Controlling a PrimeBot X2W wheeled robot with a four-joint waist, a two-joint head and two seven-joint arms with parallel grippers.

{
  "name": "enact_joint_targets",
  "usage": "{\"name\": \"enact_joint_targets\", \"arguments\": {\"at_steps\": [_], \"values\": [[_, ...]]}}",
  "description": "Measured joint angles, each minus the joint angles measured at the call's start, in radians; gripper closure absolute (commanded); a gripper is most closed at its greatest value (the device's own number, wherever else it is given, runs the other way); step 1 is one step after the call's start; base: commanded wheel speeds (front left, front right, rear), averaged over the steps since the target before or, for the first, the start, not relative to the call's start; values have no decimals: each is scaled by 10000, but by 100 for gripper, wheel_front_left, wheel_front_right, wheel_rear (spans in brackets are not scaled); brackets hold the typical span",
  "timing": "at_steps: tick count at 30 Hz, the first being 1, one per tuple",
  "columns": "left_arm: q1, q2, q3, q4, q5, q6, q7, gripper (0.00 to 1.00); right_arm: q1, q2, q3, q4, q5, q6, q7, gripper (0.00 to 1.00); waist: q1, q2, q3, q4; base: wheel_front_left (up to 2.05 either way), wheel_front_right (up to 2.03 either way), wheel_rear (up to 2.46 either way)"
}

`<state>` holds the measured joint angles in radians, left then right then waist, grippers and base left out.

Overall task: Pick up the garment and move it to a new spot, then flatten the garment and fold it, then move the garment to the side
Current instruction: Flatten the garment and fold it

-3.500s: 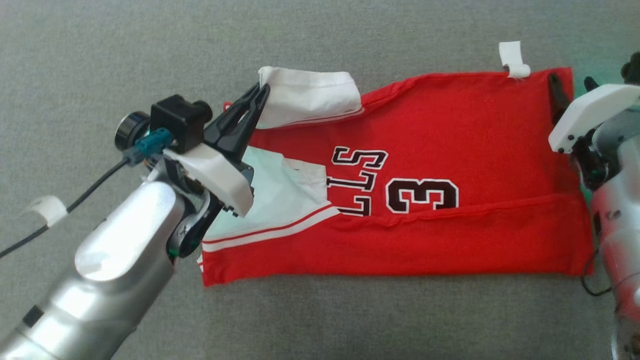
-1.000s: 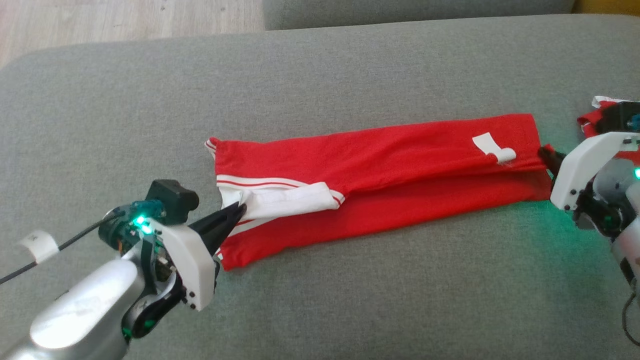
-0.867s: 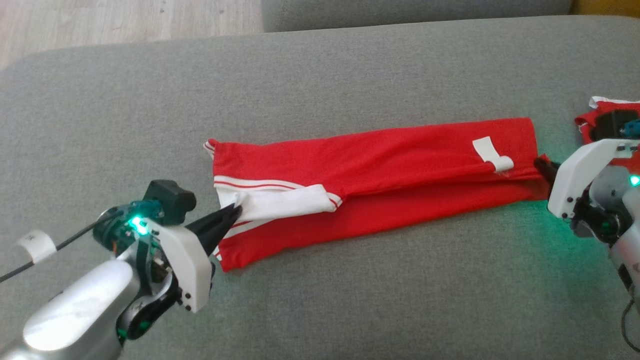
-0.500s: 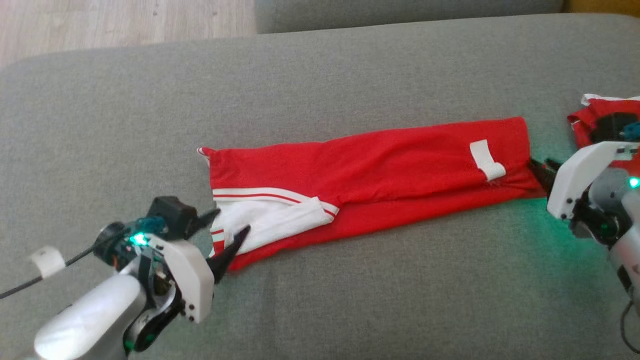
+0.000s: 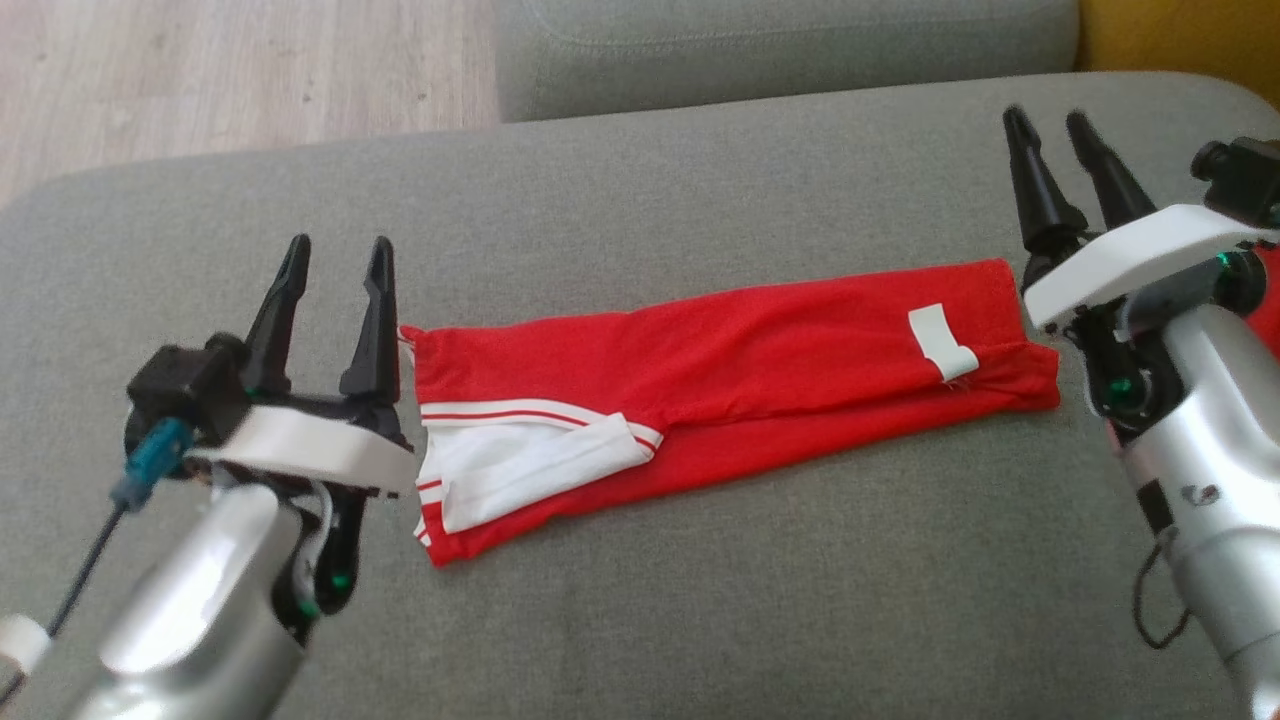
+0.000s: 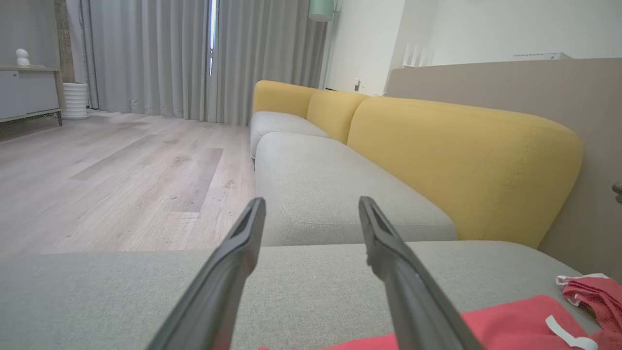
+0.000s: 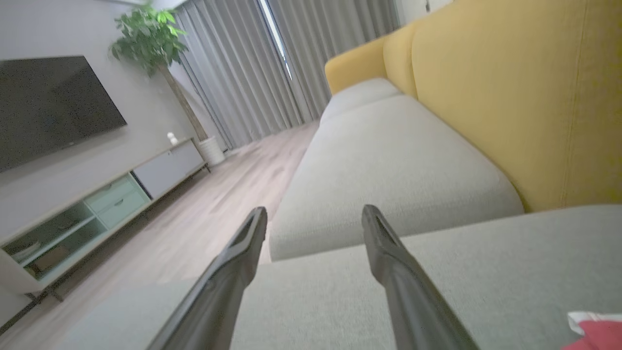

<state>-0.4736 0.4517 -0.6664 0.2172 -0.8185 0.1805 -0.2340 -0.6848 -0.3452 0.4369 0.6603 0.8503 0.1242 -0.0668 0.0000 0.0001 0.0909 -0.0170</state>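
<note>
The garment [image 5: 720,390] is a red jersey with white, red-striped trim, folded into a long narrow strip across the grey sofa seat [image 5: 700,600]. A white tag [image 5: 942,342] sits near its right end. My left gripper [image 5: 338,255] stands open just left of the garment's left end, fingers pointing forward, holding nothing. My right gripper [image 5: 1048,122] is open above the garment's right end, raised off the fabric. In the left wrist view the open fingers [image 6: 223,287] frame bare cushion, with the garment [image 6: 510,321] at the lower right. The right wrist view has my open gripper [image 7: 314,211] over the seat.
More red and white cloth [image 6: 590,291] lies beyond the garment's right end, by my right arm. The yellow sofa back [image 6: 461,160] runs along the right side, a second grey cushion [image 5: 780,45] sits behind, and wooden floor [image 5: 220,70] lies at the far left.
The left gripper was shut on the garment's left end, the right one open at its right end; the left has opened and let go, and both have lifted with fingers pointing forward. The garment now lies free, folded into a strip. The camera tilted up.
</note>
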Motion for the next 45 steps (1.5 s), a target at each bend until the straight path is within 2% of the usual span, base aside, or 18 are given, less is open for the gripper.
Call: {"name": "enact_joint_targets", "arguments": {"at_steps": [4, 7, 11, 16, 23, 26, 33, 41, 44, 45], "values": [[586, -522, 583, -58, 232, 153, -155, 0, 272, 464, -370, -380, -761, 0, -1122, 0, 0, 0, -154, 38, 0, 0, 0], [1244, -1058, 1273, -280, 698, 150, -182, 0, 947, 917, -596, -428, -1446, 0, -1528, 0, 0, 0, -185, 102, 0, 0, 0], [2096, -1808, 2184, -311, 1413, -332, -182, 0, 2101, 1557, -1164, -360, -2288, 0, -1743, 0, 0, 0, -207, 160, 0, 0, 0], [3010, -2452, 2905, 125, 2548, -1060, -182, 0, 2996, 2228, -1929, -336, -3271, 0, -1812, 0, 0, 0, -121, 182, 0, 0, 0], [3137, -3189, 3772, 372, 3567, -1977, -182, 0, 3092, 2464, -2947, -564, -4291, 0, -1814, 0, 0, 0, 191, 275, 0, 0, 0], [3071, -3367, 3969, 525, 3900, -2249, -182, 0, 2964, 2479, -3839, 113, -4928, 0, -1827, 0, 1, 0, 373, 330, 0, 0, 0], [2681, -3739, 4148, 790, 4428, -2702, -182, 0, 1978, 2717, -6763, 2508, -6681, 0, -1774, 0, 2, 0, 860, 535, 0, 0, 0], [2573, -3879, 4428, 963, 4604, -2865, -182, 0, 1426, 2844, -8111, 3948, -7910, 0, -1655, 0, 1, 0, 1093, 639, 0, 0, 0], [2491, -3948, 4479, 986, 4694, -2913, -182, 0, 1022, 2826, -8134, 4441, -7952, 0, -1649, 0, 1, 0, 1136, 626, 0, 0, 0], [2491, -3956, 4504, 1001, 4692, -2951, -182, 0, 889, 2815, -8065, 4600, -7908, 0, -1651, 3, 1, 0, 1147, 616, 0, 0, 0]]}}
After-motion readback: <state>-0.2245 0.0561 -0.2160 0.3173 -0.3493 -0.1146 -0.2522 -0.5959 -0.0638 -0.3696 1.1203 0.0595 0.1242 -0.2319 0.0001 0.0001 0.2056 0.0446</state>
